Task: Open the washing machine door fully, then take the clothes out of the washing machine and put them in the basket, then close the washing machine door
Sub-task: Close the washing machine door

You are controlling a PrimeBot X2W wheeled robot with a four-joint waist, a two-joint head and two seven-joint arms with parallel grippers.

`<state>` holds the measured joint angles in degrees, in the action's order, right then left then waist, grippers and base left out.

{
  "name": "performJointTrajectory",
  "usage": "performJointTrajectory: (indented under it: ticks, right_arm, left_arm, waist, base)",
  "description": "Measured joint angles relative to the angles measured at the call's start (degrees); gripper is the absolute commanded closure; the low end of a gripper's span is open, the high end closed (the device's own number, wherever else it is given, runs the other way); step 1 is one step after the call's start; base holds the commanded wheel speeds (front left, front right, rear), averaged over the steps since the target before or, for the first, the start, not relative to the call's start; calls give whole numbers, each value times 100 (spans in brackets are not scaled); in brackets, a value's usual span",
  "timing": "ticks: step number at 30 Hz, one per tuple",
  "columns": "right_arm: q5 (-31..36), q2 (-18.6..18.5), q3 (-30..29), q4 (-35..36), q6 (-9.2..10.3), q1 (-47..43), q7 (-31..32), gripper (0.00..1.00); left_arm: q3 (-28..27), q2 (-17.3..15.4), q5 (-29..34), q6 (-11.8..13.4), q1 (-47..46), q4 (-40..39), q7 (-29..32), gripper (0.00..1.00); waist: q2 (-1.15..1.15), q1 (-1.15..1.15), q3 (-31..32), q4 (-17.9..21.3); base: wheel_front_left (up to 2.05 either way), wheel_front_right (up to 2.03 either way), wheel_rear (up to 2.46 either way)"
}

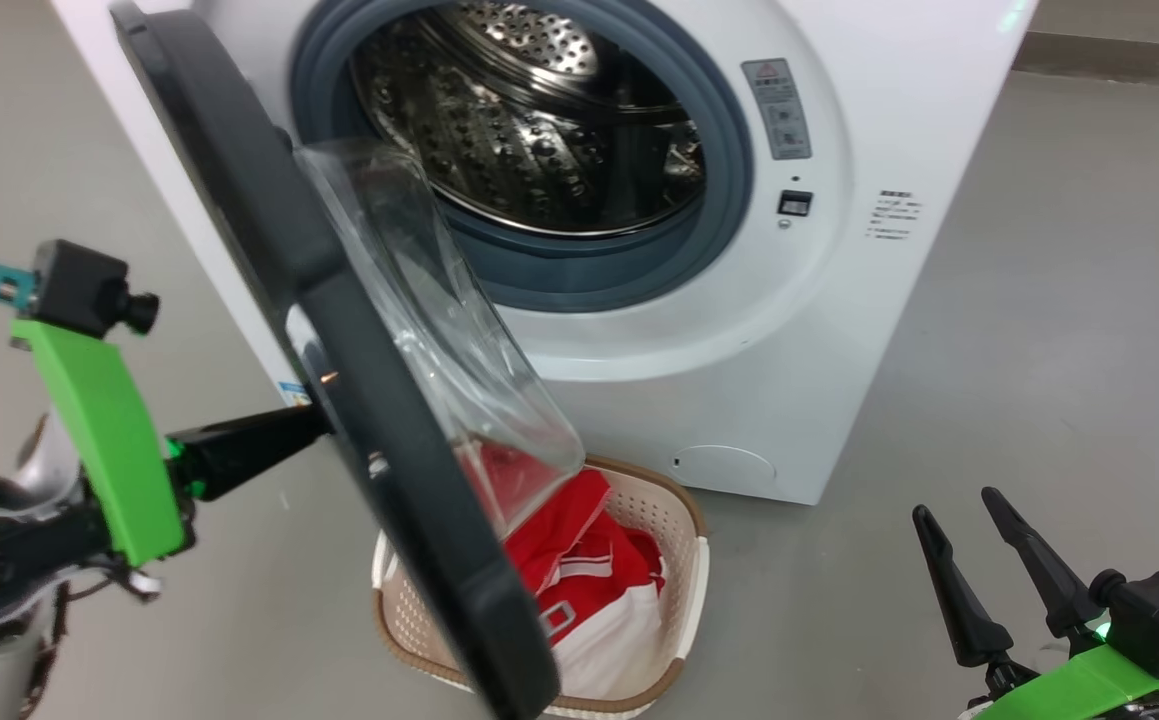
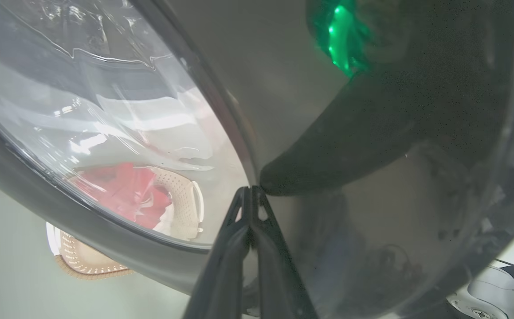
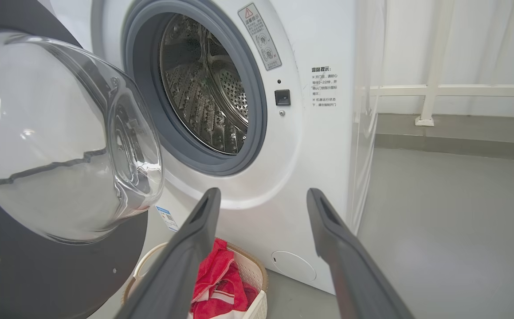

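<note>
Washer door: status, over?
Left gripper shut, tips against door. Right gripper open, idle. Drum looks empty, clothes in basket. Door half open, overhanging basket.

Grey floor [image 1: 1039,350], washing machine [image 1: 839,330], basket [image 1: 696,590] just beside

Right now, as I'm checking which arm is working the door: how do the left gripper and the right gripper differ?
The left gripper is shut, fingers pressed together; the right gripper is open, fingers spread apart. The left gripper's tips look to be against the outer face of the washing machine door; the right gripper touches nothing, well above the floor. Both have long dark fingers and hold nothing.
</note>
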<state>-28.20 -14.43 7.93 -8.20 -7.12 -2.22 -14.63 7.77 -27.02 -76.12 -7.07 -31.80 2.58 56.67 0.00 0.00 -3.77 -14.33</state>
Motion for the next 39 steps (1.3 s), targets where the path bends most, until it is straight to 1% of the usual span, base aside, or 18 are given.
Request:
performJointTrajectory:
  ticks: [9, 13, 14, 23, 39]
  right_arm:
    - [0, 34, -14, 10, 0, 1, 0, 0]
    - [0, 45, -36, 15, 0, 1, 0, 0]
    - [0, 55, -41, 21, 0, 1, 0, 0]
    - [7, 183, -60, 65, 0, 43, 0, 0]
    - [8, 333, -134, 97, 0, 203, 0, 0]
  left_arm:
    - [610, 194, 305, 0, -264, 110, -982, 100]
    - [861, 269, 341, 0, -417, 244, -1324, 100]
    - [945, 278, 359, 0, -526, 358, -1486, 100]
    - [1167, 292, 404, 0, -1015, 940, -2163, 100]
    - [1279, 131, 445, -1, -1713, 2113, -3211, 100]
  waist:
    - [0, 0, -19, 456]
    - [0, 0, -45, 681]
    - [0, 0, -65, 793]
    - [0, 0, -231, 1283]
    - [0, 0, -566, 2113]
  base:
    - [0, 0, 0]
    - [0, 0, 0]
    - [0, 0, 0]
    - [0, 0, 0]
    - [0, 0, 0]
